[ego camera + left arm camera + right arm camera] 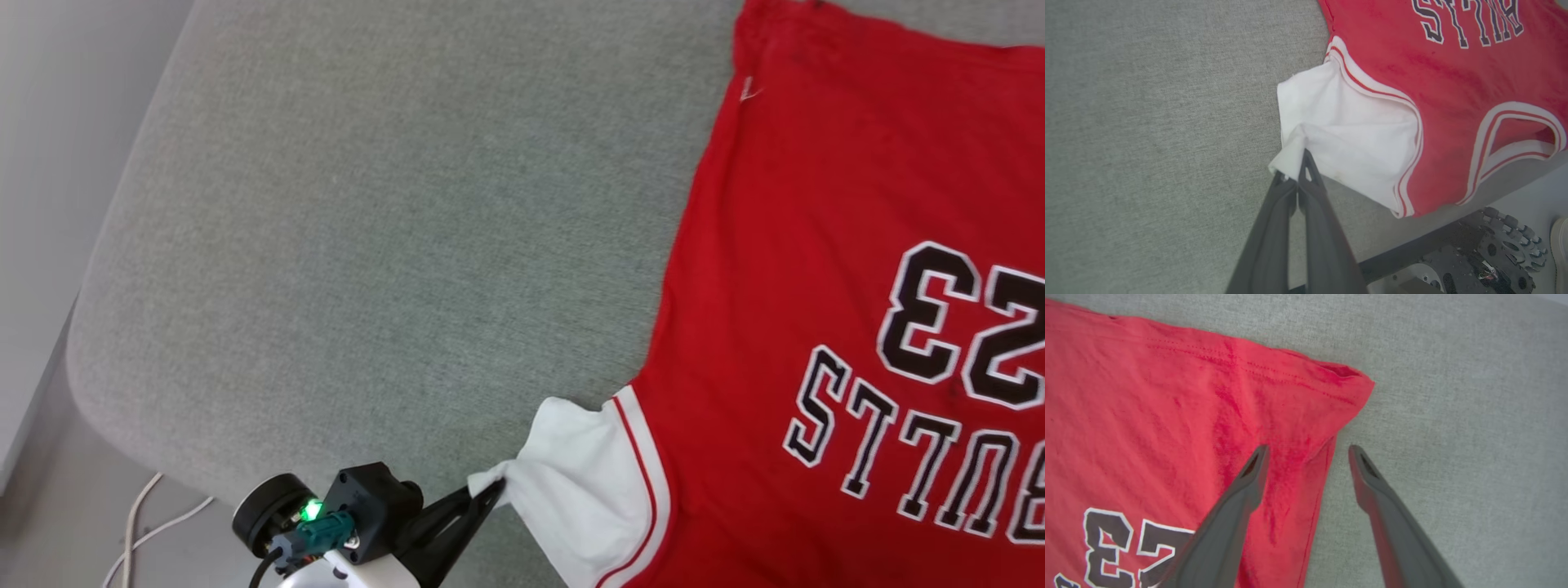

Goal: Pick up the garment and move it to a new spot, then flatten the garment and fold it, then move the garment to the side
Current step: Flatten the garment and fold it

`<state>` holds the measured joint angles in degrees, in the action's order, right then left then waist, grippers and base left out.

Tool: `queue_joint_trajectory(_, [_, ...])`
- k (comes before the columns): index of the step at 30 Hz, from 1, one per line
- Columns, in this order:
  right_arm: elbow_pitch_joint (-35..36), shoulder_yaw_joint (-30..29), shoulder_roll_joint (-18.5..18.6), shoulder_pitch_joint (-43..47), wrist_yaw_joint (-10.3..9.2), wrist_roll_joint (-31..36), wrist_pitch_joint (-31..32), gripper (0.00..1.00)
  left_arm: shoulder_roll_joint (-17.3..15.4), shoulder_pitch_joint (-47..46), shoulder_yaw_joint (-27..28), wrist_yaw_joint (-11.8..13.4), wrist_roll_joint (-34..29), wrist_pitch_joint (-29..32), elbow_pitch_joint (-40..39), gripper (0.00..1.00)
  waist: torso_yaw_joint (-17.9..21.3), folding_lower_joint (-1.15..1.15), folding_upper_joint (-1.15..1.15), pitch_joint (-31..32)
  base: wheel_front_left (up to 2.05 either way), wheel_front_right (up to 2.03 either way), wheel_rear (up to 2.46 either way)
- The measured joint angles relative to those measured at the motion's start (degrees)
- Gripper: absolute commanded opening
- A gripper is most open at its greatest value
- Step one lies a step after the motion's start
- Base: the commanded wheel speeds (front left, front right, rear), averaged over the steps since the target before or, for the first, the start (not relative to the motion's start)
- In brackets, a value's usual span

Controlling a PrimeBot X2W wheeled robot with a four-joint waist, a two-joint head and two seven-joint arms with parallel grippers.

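1. The garment [816,245], a red jersey-style T-shirt with white short sleeves, striped trim and black white-outlined lettering, lies spread over the right half of the head view. Its lettered side faces up on the grey fabric-covered counter [367,245].
2. The left end effector [494,490], two long dark fingers at the bottom centre of the head view, is pinched narrow on the outer edge of the white sleeve [580,482]. In the left wrist view the fingertips [1306,163] meet on a small bunched fold of that sleeve [1351,139], which pulls toward them.
3. The right end effector [1308,451] stands wide and holds nothing. One finger is over the red cloth [1147,416] and the other over bare counter, straddling the side edge just below the hem corner [1347,381]. The finger over the counter does not touch the cloth; whether the other one touches it cannot be told.
4. Judged from this, the work sits in the flattening stage: the body looks largely smooth, with light creases near the hem corner and the sleeve being drawn outward.
5. No fold shows anywhere, so folding and the final move to the side appear to remain. Whether this is already the new spot cannot be told.
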<state>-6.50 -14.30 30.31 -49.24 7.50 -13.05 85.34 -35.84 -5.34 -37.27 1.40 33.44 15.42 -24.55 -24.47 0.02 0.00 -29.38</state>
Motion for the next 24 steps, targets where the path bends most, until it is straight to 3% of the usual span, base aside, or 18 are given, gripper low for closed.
queue_joint_trajectory(7, [-3.33,-3.71,0.01,-0.8,0.0,6.14,0.77,1.0,1.46,-1.13,-0.98,-0.76,-0.15,-0.84,0.82,0.0,-3.13,0.0,0.0,-3.5,0.0,0.0,0.0])
queue_joint_trajectory(16, [-1.47,-5.47,-0.78,1.28,0.0,7.45,1.8,1.0,2.49,-2.29,-1.12,-1.18,-0.15,-2.35,2.02,0.0,-3.89,-0.01,0.0,-5.14,0.0,0.0,0.0])
queue_joint_trajectory(17, [-1.3,-5.42,-0.8,1.44,0.0,7.38,1.94,0.74,2.57,-2.36,-1.14,-1.24,-0.15,-2.47,2.13,0.0,-3.9,-0.01,0.0,-5.22,0.0,0.0,0.0])
queue_joint_trajectory(18, [-1.21,-5.31,-0.8,1.58,0.0,7.2,2.02,0.23,2.6,-2.47,-1.18,-1.26,-0.15,-2.48,2.29,0.0,-3.88,-0.01,0.0,-5.24,0.0,0.0,0.0])
queue_joint_trajectory(19, [-1.05,-5.19,-0.8,1.81,0.0,6.86,2.18,0.0,2.65,-2.64,-1.19,-1.4,-0.14,-2.49,2.47,0.0,-3.86,-0.02,0.0,-5.25,0.0,0.0,0.0])
queue_joint_trajectory(24, [-0.93,-4.59,-1.19,3.58,0.0,5.94,2.48,0.0,2.83,-3.15,-1.15,-1.42,-0.04,-2.6,3.52,0.0,-3.48,-0.02,0.0,-4.3,0.0,0.0,0.0])
